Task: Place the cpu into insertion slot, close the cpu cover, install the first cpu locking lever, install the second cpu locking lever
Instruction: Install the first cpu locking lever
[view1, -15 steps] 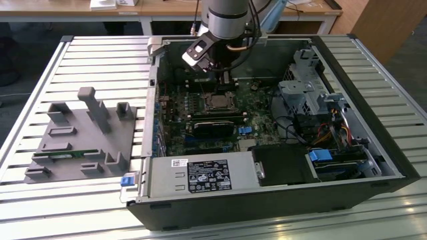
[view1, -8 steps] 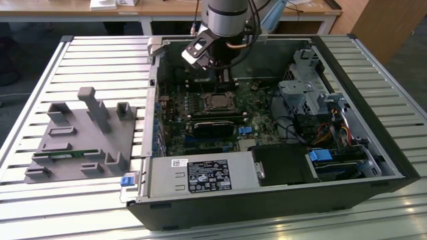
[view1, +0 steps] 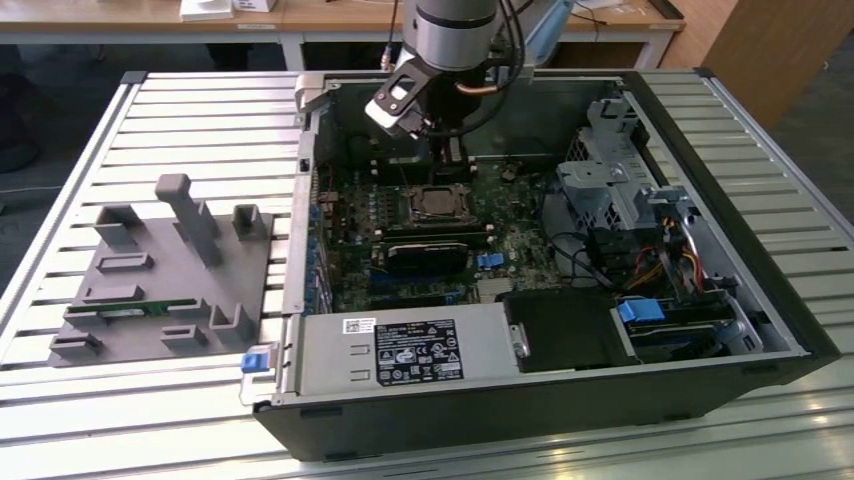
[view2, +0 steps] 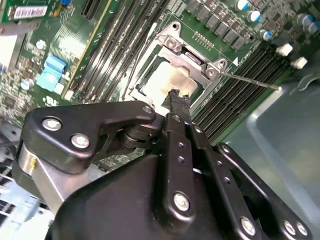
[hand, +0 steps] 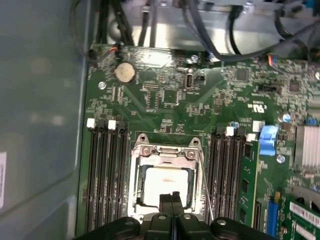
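The gripper (hand: 171, 196) has its two black fingers (hand: 167, 201) pressed together with only a seam between them and nothing held. Their tips hang over the near edge of the cpu (hand: 165, 179); whether they touch the metal I cannot tell. In the second wrist view the same closed tips (view2: 174, 95) stand just at the rim of the chip's bright top (view2: 167, 80).

The cpu lies flat in the insertion slot (hand: 141, 200). The cpu cover (hand: 165, 150) frames it on all sides and seems to lie down over its edges. A thin metal rod (hand: 205, 185) runs along one side of the cover, lifted clear of the board, and in the second wrist view it juts out over the neighbouring slots (view2: 250, 81).

Banks of long black memory slots (hand: 105, 170) flank the socket closely on both sides, leaving little free room. Beyond one bank comes a strip of green board (hand: 165, 95), then the grey case wall (hand: 40, 125).

In the exterior view the gripper (view1: 449, 150) reaches into the open case (view1: 747, 290), well apart from the power supply box (view1: 400, 350).
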